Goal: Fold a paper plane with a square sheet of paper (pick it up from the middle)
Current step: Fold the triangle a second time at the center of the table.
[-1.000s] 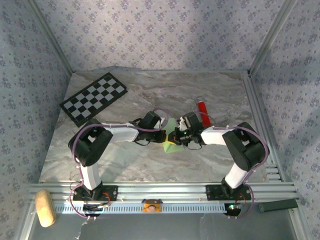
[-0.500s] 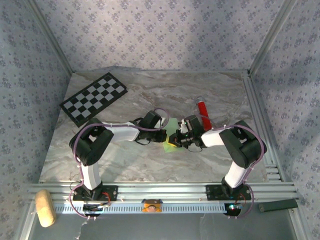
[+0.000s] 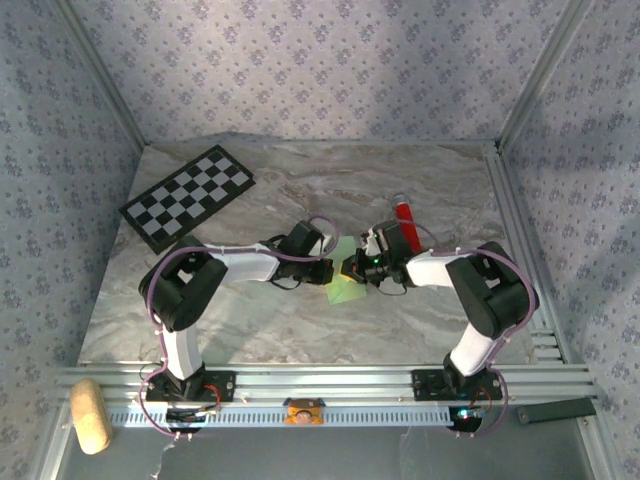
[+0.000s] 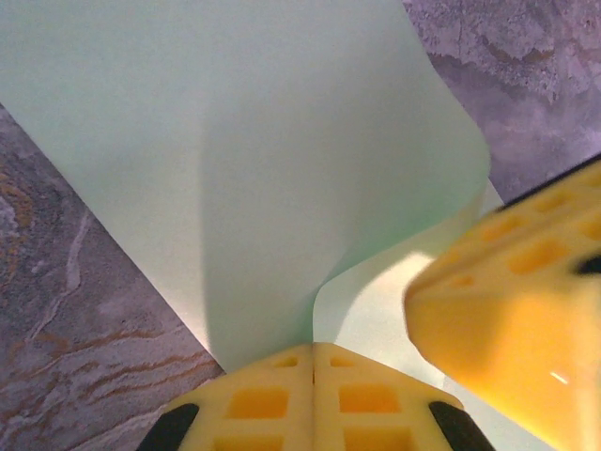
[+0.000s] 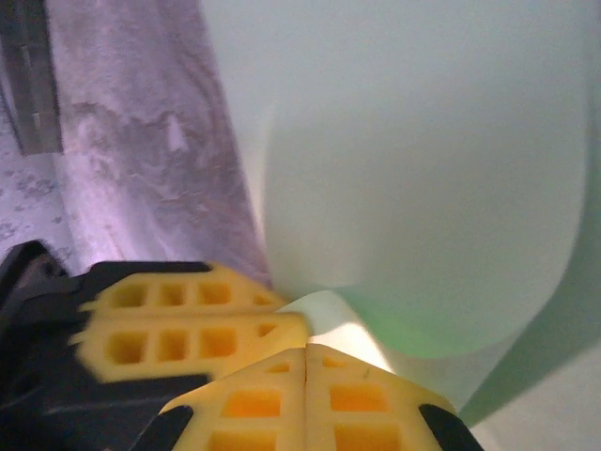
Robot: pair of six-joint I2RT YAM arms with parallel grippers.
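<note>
One square sheet of paper (image 4: 235, 141), clamped by left pincer (image 4: 314, 362) and right pincer (image 5: 306, 362)

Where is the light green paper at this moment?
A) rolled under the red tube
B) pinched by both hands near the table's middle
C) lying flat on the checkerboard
B: the left hand and the right hand are each shut on the curled light green paper.

Both arms bent inward. Left tool (image 3: 328, 270) and right tool (image 3: 352, 268) closed, tips meeting on thin light green paper sheet (image 3: 345, 291), mid grey marbled table (image 3: 250, 330). Red cylindrical tube (image 3: 407, 221) just behind right tool. Black-and-white checkerboard (image 3: 188, 196) far left.
</note>
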